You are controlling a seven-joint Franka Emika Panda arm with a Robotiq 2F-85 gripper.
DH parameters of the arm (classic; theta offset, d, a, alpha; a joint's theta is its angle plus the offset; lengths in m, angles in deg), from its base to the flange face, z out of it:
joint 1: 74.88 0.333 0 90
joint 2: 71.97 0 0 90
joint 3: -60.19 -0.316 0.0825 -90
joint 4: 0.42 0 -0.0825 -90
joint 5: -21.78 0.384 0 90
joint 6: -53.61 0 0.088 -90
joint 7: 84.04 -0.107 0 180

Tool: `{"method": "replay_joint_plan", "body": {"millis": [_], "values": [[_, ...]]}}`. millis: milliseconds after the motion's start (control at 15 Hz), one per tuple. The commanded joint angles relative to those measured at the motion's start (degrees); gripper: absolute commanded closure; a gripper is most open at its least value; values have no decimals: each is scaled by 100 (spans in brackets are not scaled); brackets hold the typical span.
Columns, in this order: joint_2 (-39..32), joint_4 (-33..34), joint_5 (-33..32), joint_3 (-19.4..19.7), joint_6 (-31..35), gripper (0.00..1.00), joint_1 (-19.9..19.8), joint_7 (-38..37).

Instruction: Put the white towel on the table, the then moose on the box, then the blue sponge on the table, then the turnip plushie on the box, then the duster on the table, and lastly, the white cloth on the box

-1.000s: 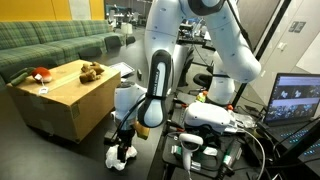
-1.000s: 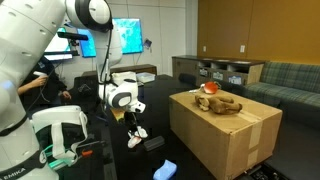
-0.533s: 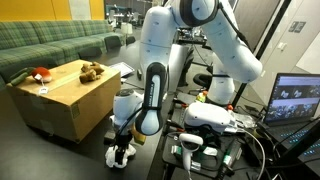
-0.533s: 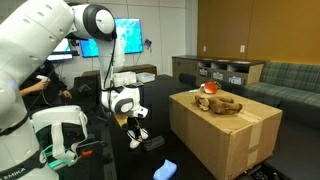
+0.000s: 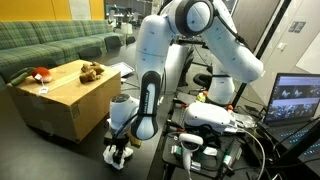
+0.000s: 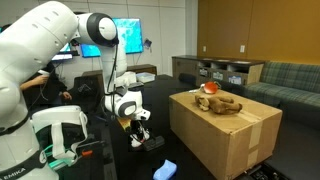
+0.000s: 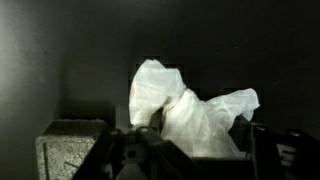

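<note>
A crumpled white cloth lies on the dark table. My gripper is down over it, open, with one finger on each side and the cloth bunched between them. In both exterior views the gripper sits low beside the tan box. The brown moose and the red-and-white turnip plushie rest on the box top. The blue sponge lies on the table nearer the camera. A grey oblong block, probably the duster, lies beside the cloth. A separate white towel is out of view.
A green object lies at the box's far end. A white robot base with cables and a lit laptop stand to the right of the arm. A green sofa runs behind the box.
The arm has bent lower and brought the gripper down onto the white cloth. The things on the box have not moved.
</note>
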Motion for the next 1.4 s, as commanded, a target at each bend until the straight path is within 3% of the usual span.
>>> {"method": "replay_joint_plan", "body": {"millis": [0,333,600,1000,1333], "values": [[223,51,23,-355,-492,66,-363,219],[973,-79,64,-797,-1304,99,-838,379],[1698,63,96,-860,-1932,100,-1076,395],[2397,975,-260,-277,-2359,98,-821,-216],[2138,2221,-1423,685,-2364,98,-331,-1423]]}}
